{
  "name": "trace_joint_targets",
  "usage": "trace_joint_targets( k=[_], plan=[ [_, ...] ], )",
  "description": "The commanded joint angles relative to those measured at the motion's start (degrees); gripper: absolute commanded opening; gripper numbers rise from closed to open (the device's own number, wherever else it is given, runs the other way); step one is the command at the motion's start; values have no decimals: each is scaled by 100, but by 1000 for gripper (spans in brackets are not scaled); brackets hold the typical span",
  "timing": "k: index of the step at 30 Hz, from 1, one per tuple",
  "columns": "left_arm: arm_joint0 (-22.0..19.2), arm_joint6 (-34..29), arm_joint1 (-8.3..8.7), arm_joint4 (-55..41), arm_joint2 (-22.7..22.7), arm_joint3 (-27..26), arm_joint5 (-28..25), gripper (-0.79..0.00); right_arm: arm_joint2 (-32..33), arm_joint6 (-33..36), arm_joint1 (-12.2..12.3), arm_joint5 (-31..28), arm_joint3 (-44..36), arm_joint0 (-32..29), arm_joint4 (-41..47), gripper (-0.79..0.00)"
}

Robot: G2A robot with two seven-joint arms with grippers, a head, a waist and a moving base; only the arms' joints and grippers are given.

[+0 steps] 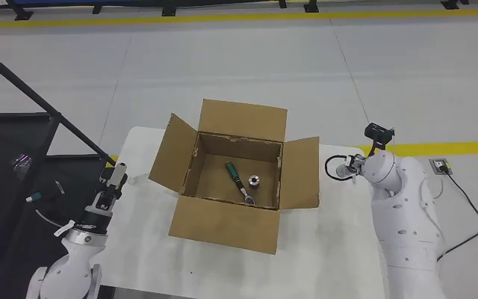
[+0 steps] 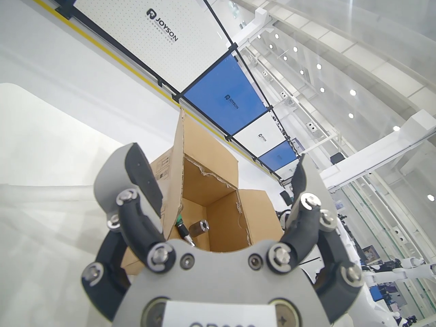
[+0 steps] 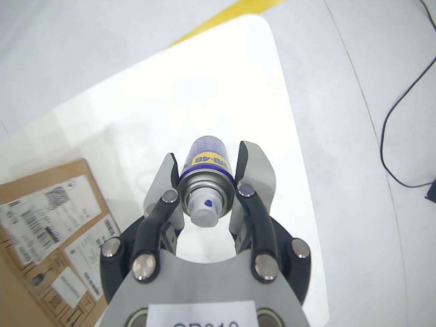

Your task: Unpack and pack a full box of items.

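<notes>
- The cardboard box (image 1: 243, 118) sits in the middle of the white table (image 1: 336, 247), open, with all four flaps folded outward.
- Inside on the box floor lies a green-handled ratchet wrench (image 1: 237, 182), running roughly from 11 to 5 o'clock in the top view, green handle at the 11 end.
- A small metal socket (image 1: 255, 180) rests just beside the wrench at its 3 o'clock, with a narrow gap between them.
- The left gripper (image 2: 218, 153) is off the box's 9 o'clock side, near the table's edge. Its fingers (image 2: 143, 175) are spread wide and hold nothing. Between them its own camera looks over the near flap into the box, where the socket and the end of the wrench show.
- The right gripper (image 3: 207, 151) is at the box's 3 o'clock, beyond the right flap and over bare table. Its pads (image 3: 242, 161) pinch a blue spray can (image 3: 207, 168) with a yellow band, one on each side of the body just below the can's shoulder.
- The can's white cap faces the wrist and its base points toward the table top; I cannot tell whether it touches.
- A labelled box flap (image 3: 51, 212) lies near the can, apart from it.
</notes>
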Motion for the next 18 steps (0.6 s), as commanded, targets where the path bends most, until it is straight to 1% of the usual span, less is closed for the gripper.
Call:
trace_joint_targets(
  k=[1, 4, 6, 8, 10, 13, 15, 18],
  plan=[
    [-4, -4, 1, -5, 24, 1, -19, 0, -42, -76, -14, 177, -1082, -279, 49, -785],
    [-5, 4, 2, -30, 45, 0, -35, 0, -187, -438, -54, 480, -2271, -630, 140, -785],
    [17, 24, 3, -61, 38, -6, -63, 0, -373, -655, -88, 588, -2812, -767, 281, -785],
    [49, 83, 2, -120, 3, 6, -73, 0, -598, -842, -122, 622, -3101, -780, 422, -785],
    [85, 140, 1, -180, -39, 13, -93, 0, -871, -937, -154, 568, -3207, -719, 530, -785],
    [148, 211, 2, -258, -126, 23, -119, 0, -1400, -817, -203, 285, -3177, -529, 718, -785],
    [183, 245, 3, -315, -184, 31, -131, 0, -1787, -677, -237, 105, -2993, -340, 709, -785],
    [220, 272, 6, -383, -255, 51, -150, 0, -2509, -522, -319, -24, -2473, -21, 502, -785]
  ],
)
